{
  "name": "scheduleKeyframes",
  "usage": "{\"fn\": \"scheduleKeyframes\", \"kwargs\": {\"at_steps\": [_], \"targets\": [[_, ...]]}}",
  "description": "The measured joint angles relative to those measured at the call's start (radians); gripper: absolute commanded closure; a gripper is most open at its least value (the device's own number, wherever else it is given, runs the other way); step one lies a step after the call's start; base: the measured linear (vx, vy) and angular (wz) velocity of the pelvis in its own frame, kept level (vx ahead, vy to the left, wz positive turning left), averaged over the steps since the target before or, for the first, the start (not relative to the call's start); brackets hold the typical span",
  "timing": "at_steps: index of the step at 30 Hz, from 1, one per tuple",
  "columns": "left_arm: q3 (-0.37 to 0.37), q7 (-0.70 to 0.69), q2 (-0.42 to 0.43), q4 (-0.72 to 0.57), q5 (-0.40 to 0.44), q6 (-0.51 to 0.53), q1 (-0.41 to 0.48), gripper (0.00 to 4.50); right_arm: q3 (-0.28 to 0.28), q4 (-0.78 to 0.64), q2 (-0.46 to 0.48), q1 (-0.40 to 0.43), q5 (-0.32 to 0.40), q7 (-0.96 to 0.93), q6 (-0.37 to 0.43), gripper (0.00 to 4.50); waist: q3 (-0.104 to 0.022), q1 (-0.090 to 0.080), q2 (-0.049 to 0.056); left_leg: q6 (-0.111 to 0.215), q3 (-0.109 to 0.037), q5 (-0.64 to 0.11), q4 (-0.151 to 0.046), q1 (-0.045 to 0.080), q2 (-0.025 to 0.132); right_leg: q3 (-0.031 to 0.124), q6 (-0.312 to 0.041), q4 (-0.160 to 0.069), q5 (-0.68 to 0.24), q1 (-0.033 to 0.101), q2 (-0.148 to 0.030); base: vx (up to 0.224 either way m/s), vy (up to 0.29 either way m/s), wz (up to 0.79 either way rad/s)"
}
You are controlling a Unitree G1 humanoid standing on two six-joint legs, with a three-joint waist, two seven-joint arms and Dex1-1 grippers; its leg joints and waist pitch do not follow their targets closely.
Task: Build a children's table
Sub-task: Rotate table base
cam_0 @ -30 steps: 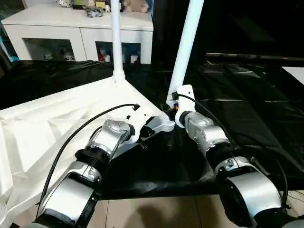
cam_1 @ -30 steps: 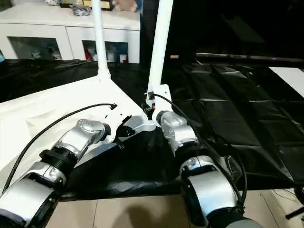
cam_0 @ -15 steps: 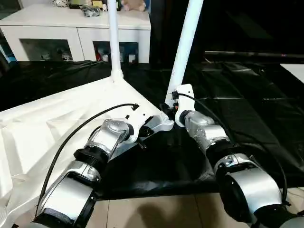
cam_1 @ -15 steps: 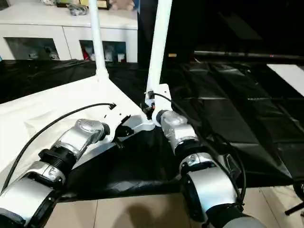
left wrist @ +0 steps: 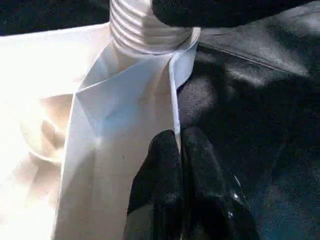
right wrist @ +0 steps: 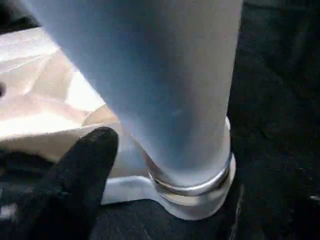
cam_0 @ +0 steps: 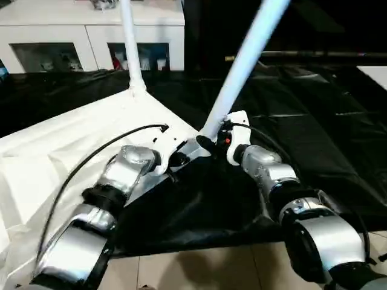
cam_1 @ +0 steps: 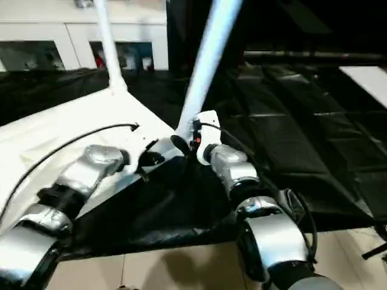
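Observation:
The white tabletop (cam_0: 72, 145) lies underside up on a black sheet. One white leg (cam_0: 130, 48) stands upright in its far corner socket. A second leg (cam_0: 242, 66) sits with its threaded end (left wrist: 145, 25) in the near corner socket (right wrist: 200, 195) and leans to the right. My right gripper (cam_0: 208, 140) is open around this leg's base, with one black finger (right wrist: 85, 170) beside the tube and apart from it. My left gripper (left wrist: 179, 150) is shut on the tabletop's thin rim just short of that corner.
A white cabinet (cam_0: 91, 36) with glass doors stands behind the tabletop. The black sheet (cam_0: 302, 109) spreads to the right, with a white panel (cam_0: 378, 72) at its far right edge. Tiled floor (cam_0: 211, 272) runs along the near edge.
The near leg has tipped from almost upright to a clear lean to the right. My right gripper's fingers have spread off it. The camera has tilted downward.

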Motion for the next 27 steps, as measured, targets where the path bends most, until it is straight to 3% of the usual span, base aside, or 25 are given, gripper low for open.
{"fn": "scheduleKeyframes", "kwargs": {"at_steps": [3, 5, 8, 12, 17, 27], "targets": [[-0.011, -0.034, 0.031, -0.057, 0.001, -0.005, 0.017, 4.5, 0.005, -0.038, -0.008, 0.016, -0.009, 0.034, -0.005, 0.1, -0.001, 0.011, 0.002, -0.005, 0.01, 0.004, -0.004, -0.007, 0.013, -0.001, 0.0, 0.006, 0.002, -0.011, 0.006, 0.077, -0.044, 0.03], [-0.012, -0.053, 0.046, -0.114, 0.0, 0.015, 0.036, 4.5, 0.0, -0.069, -0.007, 0.024, -0.002, 0.031, -0.005, 0.1, -0.001, 0.017, 0.002, -0.002, 0.012, 0.011, -0.001, -0.013, 0.015, -0.001, -0.006, 0.021, -0.01, -0.021, 0.008, 0.074, -0.034, 0.0], [-0.02, -0.064, 0.053, -0.147, 0.002, 0.03, 0.043, 4.5, -0.015, -0.072, 0.009, 0.025, 0.011, 0.007, -0.008, 0.1, -0.001, 0.021, 0.002, 0.0, 0.013, 0.009, -0.002, -0.017, 0.015, -0.001, -0.009, 0.023, -0.013, -0.026, 0.008, 0.021, -0.005, 0.01], [-0.029, -0.068, 0.065, -0.194, 0.008, 0.048, 0.064, 4.5, -0.043, -0.072, 0.028, 0.025, 0.028, -0.026, -0.009, 0.1, -0.001, 0.019, 0.002, 0.0, 0.013, 0.009, 0.001, -0.018, 0.015, 0.0, -0.009, 0.022, -0.013, -0.026, 0.008, 0.0, 0.0, 0.0], [-0.05, -0.117, 0.096, -0.311, 0.011, 0.154, 0.102, 4.5, -0.08, -0.107, 0.051, 0.026, 0.061, -0.091, 0.032, 0.1, -0.001, 0.018, 0.002, -0.006, 0.012, 0.006, 0.005, -0.014, 0.015, 0.001, -0.009, 0.025, -0.012, -0.02, 0.008, 0.0, 0.0, 0.0], [-0.063, -0.14, 0.112, -0.381, 0.011, 0.211, 0.124, 4.5, -0.095, -0.116, 0.058, 0.027, 0.069, -0.099, 0.05, 0.26, -0.001, 0.015, 0.001, -0.007, 0.012, 0.007, 0.006, -0.013, 0.014, 0.005, -0.008, 0.029, -0.012, -0.021, 0.008, 0.0, 0.0, 0.0]]}}
